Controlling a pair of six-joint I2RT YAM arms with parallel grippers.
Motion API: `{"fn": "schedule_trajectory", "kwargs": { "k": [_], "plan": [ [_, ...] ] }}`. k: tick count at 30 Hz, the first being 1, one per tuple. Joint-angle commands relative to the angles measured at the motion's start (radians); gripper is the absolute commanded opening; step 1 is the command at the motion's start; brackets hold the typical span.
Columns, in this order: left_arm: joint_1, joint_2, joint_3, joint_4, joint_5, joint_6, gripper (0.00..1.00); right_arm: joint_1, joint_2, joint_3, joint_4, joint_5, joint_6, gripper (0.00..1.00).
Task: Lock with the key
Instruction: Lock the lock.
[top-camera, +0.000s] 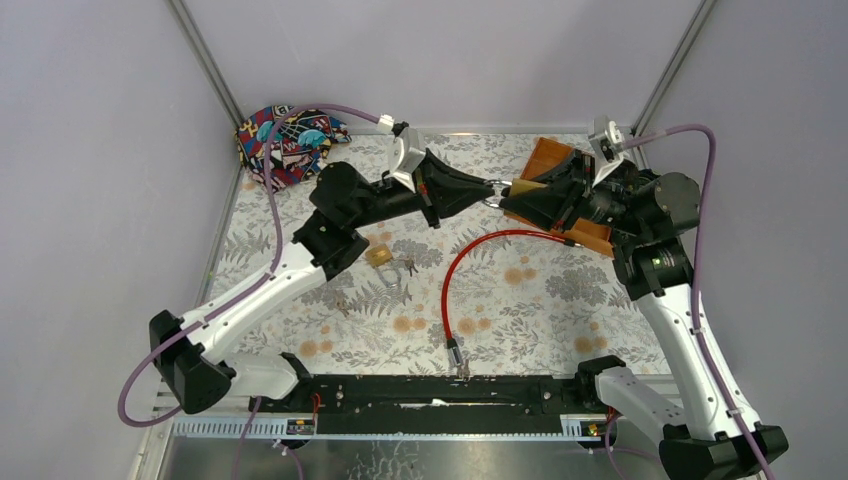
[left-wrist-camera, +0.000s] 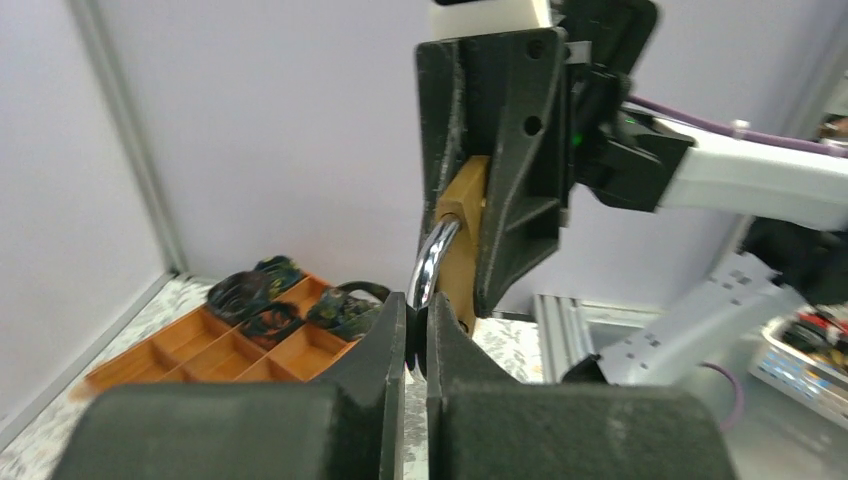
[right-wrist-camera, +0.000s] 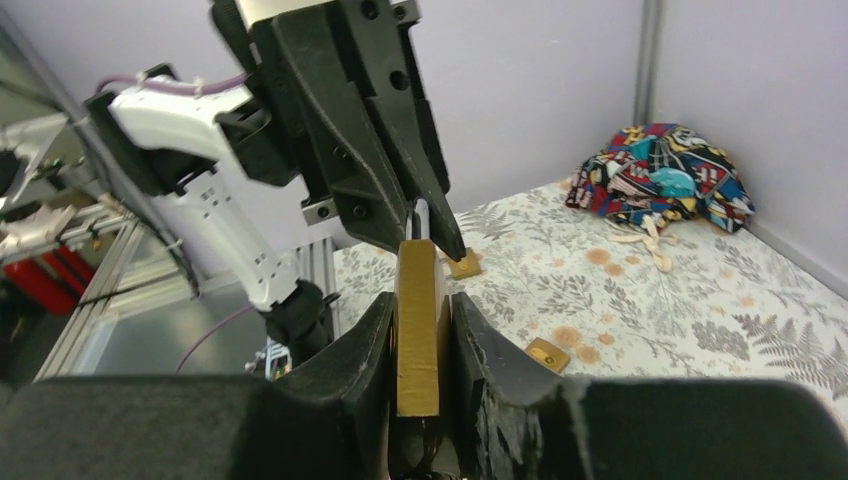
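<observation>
The brass padlock (right-wrist-camera: 418, 330) is held above the desk (top-camera: 560, 300) toward twelve o'clock, chrome shackle (left-wrist-camera: 430, 262) pointing to nine o'clock, keys (top-camera: 397, 271) lying below.

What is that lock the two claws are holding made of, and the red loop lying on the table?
The padlock body looks like brass: a dull golden-yellow block with flat sides. Its shackle seems polished steel or chrome plating, bright silver with sharp highlights. The red cable looks plastic-coated, smooth and bending in a soft curve; its core is hidden.
</observation>
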Motion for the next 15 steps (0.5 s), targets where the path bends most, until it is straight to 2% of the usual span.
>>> {"fn": "schedule_trajectory", "kwargs": {
  "k": [1,6,11,13,15],
  "plan": [
    [-0.104,0.019,0.01,-0.081,0.514,-0.043,0.06,0.057,0.048,0.048,-0.031,0.014,-0.039,0.0],
    [-0.079,0.017,0.01,-0.013,0.527,-0.104,0.06,0.057,0.037,0.053,-0.055,0.014,-0.052,0.0],
    [-0.058,0.012,0.021,-0.076,0.526,-0.083,0.19,0.057,0.029,0.058,-0.071,0.017,-0.058,0.0],
    [-0.056,0.007,0.018,-0.068,0.518,-0.085,0.19,0.056,0.029,0.058,-0.072,0.02,-0.058,0.0],
    [-0.049,0.003,0.015,-0.056,0.507,-0.09,0.15,0.057,0.029,0.058,-0.073,0.023,-0.057,0.0]
  ]
}}
